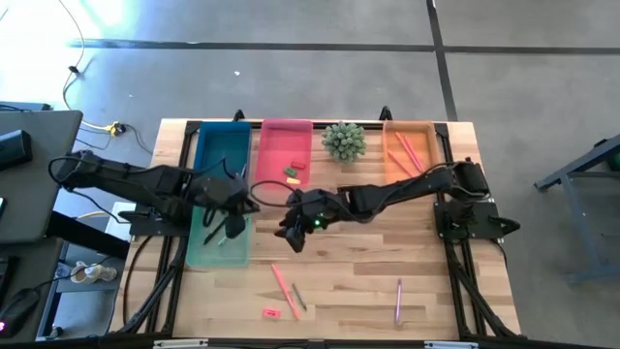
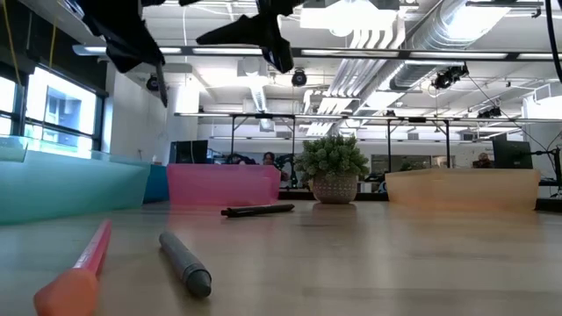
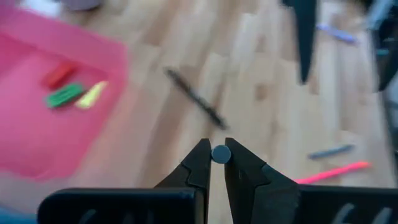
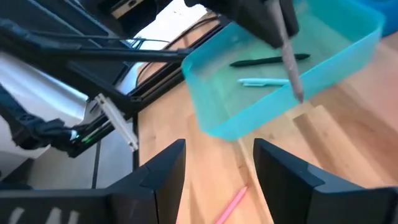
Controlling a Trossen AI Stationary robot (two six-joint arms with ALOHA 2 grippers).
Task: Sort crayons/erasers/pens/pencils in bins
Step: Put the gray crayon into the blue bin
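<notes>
My left gripper [image 3: 216, 163] is shut on a grey stick [image 4: 290, 59] and stands over the pale teal bin [image 1: 221, 254] at the table's left. That bin holds a dark pen [image 4: 268, 60] and a pale pen [image 4: 264, 81]. My right gripper [image 4: 217, 171] is open and empty, above the table's middle [image 1: 291, 233]. The pink bin [image 1: 286, 145] holds green, red and yellow erasers [image 3: 68, 92]. The orange bin [image 1: 412, 145] holds salmon pencils. A salmon pencil [image 1: 284, 279], a grey stick [image 1: 299, 296], a red eraser [image 1: 271, 313] and a purple pencil [image 1: 398, 301] lie loose on the near part of the table. My left gripper pinches the grey stick by its upper end [image 3: 221, 154] between its two fingertips, which come from above and point down. The stick hangs below the fingers, slightly tilted and lifted clear, with its lower end [image 4: 299, 96] over the teal bin's wall.
A blue bin [image 1: 223, 145] stands at the far left. A spiky green plant [image 1: 344, 141] stands between the pink and orange bins. A dark pen [image 3: 196, 99] lies on the bare wood beneath my right gripper; it also shows in the low view [image 2: 259, 210].
</notes>
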